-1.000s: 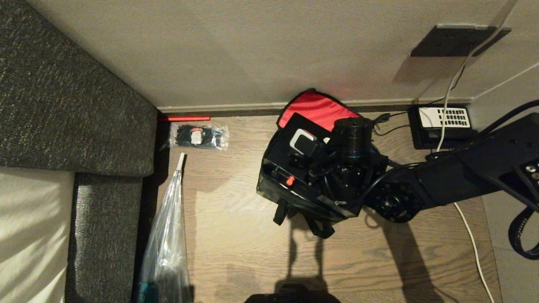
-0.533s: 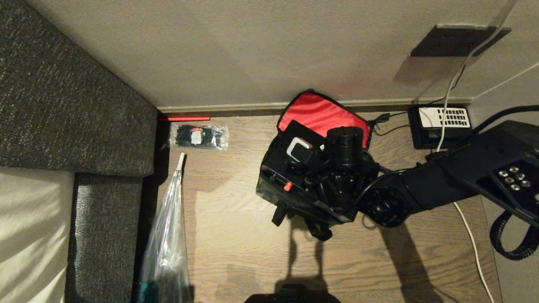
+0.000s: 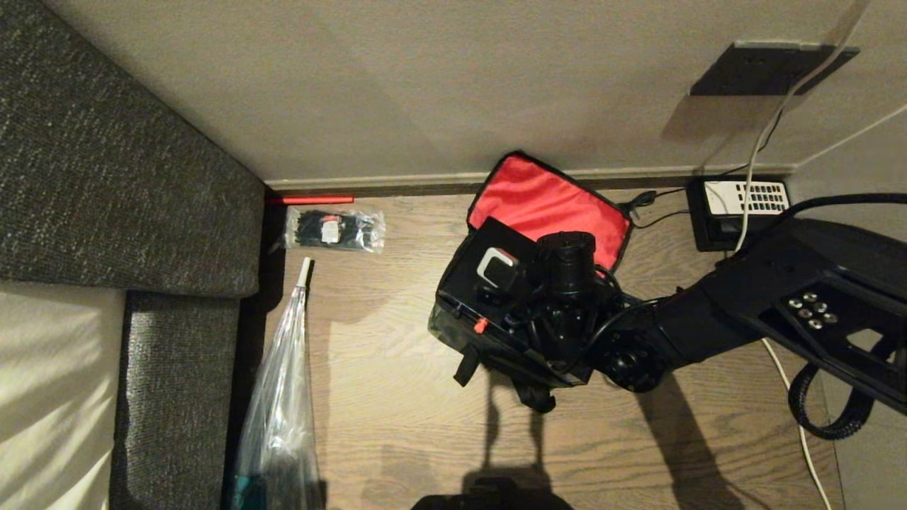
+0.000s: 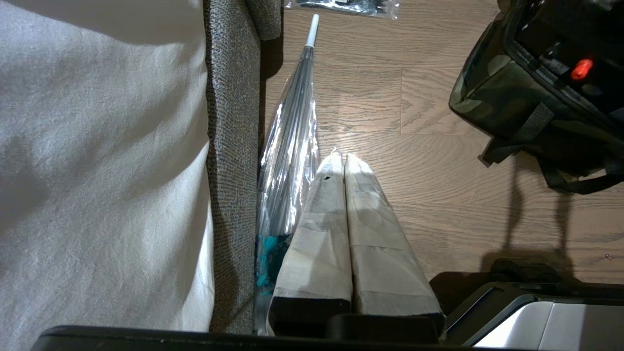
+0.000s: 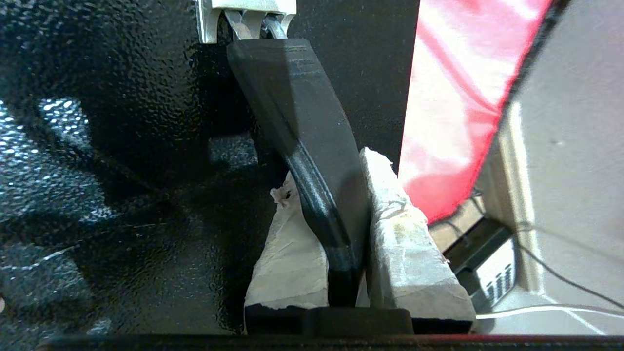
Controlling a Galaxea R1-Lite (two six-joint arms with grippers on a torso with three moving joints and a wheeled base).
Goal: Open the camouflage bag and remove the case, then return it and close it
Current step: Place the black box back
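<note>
Right end effector pinches case handle over open bag; your next move: seat case, release.

Left end effector pressed together, parked.

You have a wooden floor carrying the open camouflage bag, a packet of cable ties, a clear folded umbrella, a telephone and a white cable.

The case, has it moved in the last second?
Yes. The case, held by the right gripper, has sunk toward the camouflage bag, uncovering more red lining against the fixed baseboard.
</note>
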